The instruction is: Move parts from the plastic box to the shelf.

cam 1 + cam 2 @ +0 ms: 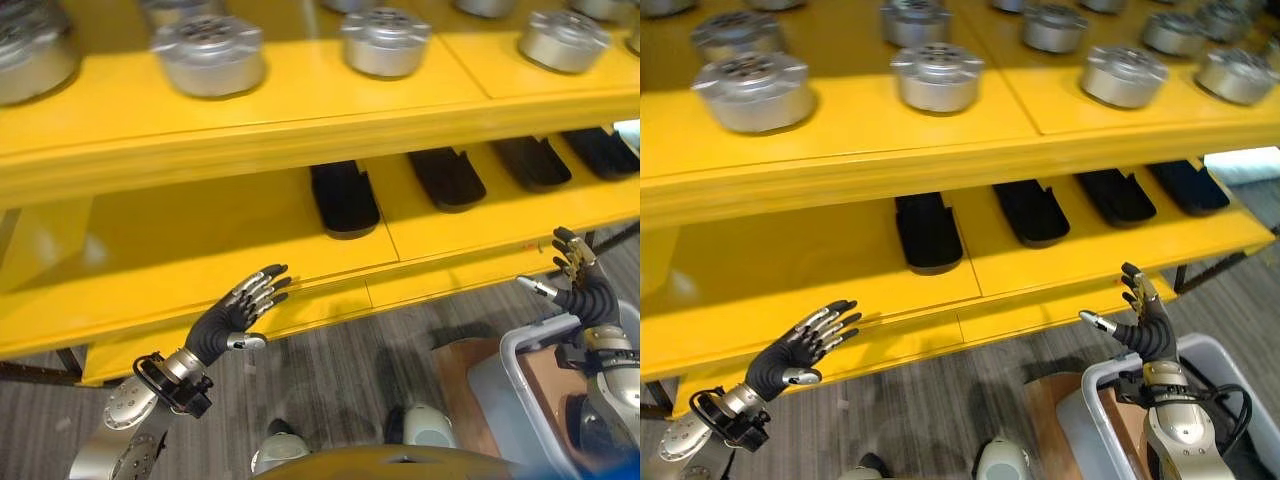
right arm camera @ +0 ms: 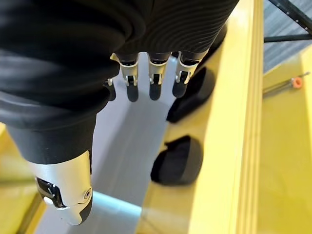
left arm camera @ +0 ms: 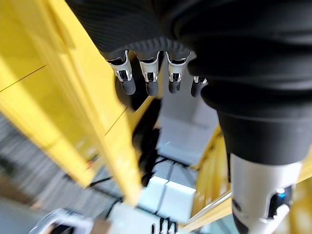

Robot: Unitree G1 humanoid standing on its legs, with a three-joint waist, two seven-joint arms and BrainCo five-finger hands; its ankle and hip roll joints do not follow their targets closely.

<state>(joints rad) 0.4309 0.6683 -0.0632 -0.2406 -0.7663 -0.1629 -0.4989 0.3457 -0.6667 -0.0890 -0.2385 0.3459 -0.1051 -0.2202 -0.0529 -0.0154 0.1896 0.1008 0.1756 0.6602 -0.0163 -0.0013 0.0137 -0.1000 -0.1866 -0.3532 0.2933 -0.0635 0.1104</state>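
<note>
Yellow shelf [image 1: 840, 160] has at least three levels. Top level holds round silver metal parts [image 1: 937, 76] in rows, standing apart. Next level down holds four black flat parts [image 1: 928, 232] side by side in row, gaps between. Grey striped floor [image 1: 970, 400] below shelf carries grey plastic box [image 1: 1095, 420].

Nothing legible anywhere: no label, number or sign on the yellow shelf [image 1: 940, 150] or the parts upon it.
</note>
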